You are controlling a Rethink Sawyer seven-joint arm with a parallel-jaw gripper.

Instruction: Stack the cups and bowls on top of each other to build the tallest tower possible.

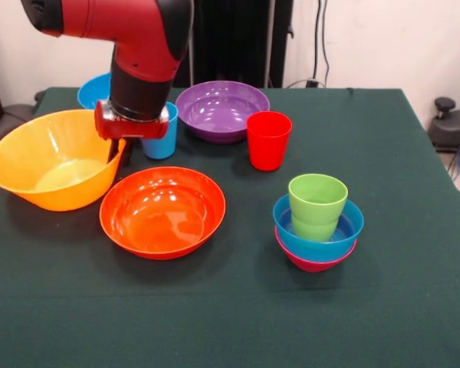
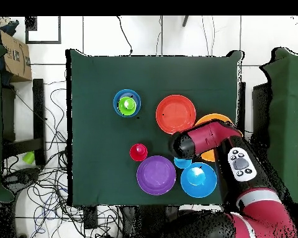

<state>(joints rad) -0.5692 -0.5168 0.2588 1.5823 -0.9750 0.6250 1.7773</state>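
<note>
You will find no brand, label or writing you can read on any cup or bowl; every piece is plain glossy plastic. The only markings are small buttons on the arm's grey cuff in the overhead view, too small to make out.

The gripper (image 1: pixel 116 146) hangs over the right rim of the yellow-orange bowl (image 1: pixel 54 157), just in front of the light blue cup (image 1: pixel 161 138). Its black fingers show below the red wrist block, closed on the rim and gripping it.

The arm (image 2: pixel 207 139) hides much from you. From above it covers most of the yellow-orange bowl and leaves only a sliver of the light blue cup. In the front view it cuts off most of the large blue bowl (image 1: pixel 94 90) behind it.

The tower (image 1: pixel 318 222) stands apart at the table's right: the green cup (image 1: pixel 317 203) upright in the small blue bowl (image 1: pixel 345 228), which nests in the magenta bowl (image 1: pixel 314 263), only its lower edge showing. The red-orange bowl (image 1: pixel 162 211), purple bowl (image 1: pixel 221 110) and red cup (image 1: pixel 268 139) stand separately on the green tablecloth (image 1: pixel 399 153).
</note>
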